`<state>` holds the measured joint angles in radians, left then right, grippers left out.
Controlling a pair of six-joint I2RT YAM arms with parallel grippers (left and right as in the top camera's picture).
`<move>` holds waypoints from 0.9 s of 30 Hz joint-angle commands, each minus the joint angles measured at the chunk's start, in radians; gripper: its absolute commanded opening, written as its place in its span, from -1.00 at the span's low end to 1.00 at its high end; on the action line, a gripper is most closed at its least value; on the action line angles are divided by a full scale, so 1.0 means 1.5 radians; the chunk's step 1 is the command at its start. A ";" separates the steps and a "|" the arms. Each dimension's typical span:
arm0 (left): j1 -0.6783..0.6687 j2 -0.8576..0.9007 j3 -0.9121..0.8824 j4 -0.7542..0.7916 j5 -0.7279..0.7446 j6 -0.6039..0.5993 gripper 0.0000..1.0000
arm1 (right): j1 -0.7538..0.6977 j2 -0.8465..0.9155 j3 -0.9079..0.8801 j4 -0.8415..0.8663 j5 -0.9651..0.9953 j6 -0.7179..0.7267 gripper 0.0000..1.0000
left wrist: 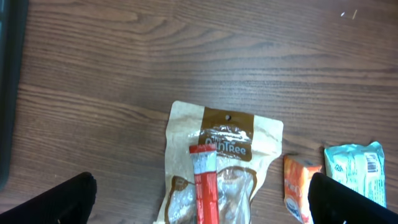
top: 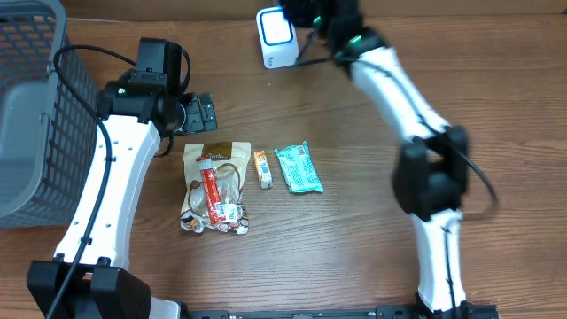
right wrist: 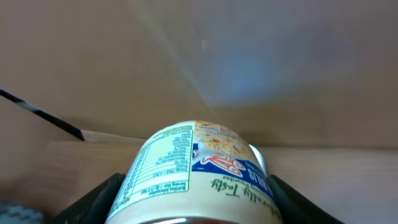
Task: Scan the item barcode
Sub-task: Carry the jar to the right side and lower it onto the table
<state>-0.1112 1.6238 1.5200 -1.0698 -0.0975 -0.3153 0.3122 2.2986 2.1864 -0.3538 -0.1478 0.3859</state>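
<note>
Clamped between the dark fingers [right wrist: 102, 196] of the right pincer [right wrist: 196, 202], close under the wrist lens: round jar [right wrist: 193, 165], cream label, small-print nutrition panel on its left, red-and-blue logo in the middle, green lettering reading upside down. Lies with its long axis running away from the lens, out ahead of the fingers, metal rim at the near end. Gripped across the curved sides, one finger left and one right, jaws part-way apart and closed on it. Beyond, only a blurred brown wall and a thin black cable [right wrist: 43, 112] at the left.

From overhead, held up at the far edge of the table [top: 354, 248], just right of a white scanner [top: 275, 37] with a blue-lit face; jar mostly hidden there under the wrist, so cannot tell which side faces the scanner.

Nearer the robot's base: left pincer [top: 199, 112] spread wide, holding nothing, above the top edge of a tan pouch [left wrist: 221, 143] with a red stick [left wrist: 205, 180] lying on it. Orange packet [left wrist: 297, 186] and teal wrapper [left wrist: 353, 167] just right of the pouch. Grey basket [top: 35, 115] at the far left.
</note>
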 commanded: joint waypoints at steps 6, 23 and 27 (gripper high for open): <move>-0.005 0.004 0.012 0.001 0.003 -0.009 1.00 | -0.137 -0.225 0.017 -0.408 -0.015 0.008 -0.93; -0.005 0.004 0.012 0.001 0.003 -0.009 0.99 | -0.356 -0.182 -0.147 -0.761 0.093 0.002 -0.78; -0.005 0.004 0.012 0.001 0.003 -0.009 1.00 | -0.368 -0.182 -0.241 -0.708 0.097 0.002 -0.78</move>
<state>-0.1112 1.6238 1.5200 -1.0702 -0.0975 -0.3153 -0.2295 2.0357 1.8839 -1.4395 -0.0177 0.3920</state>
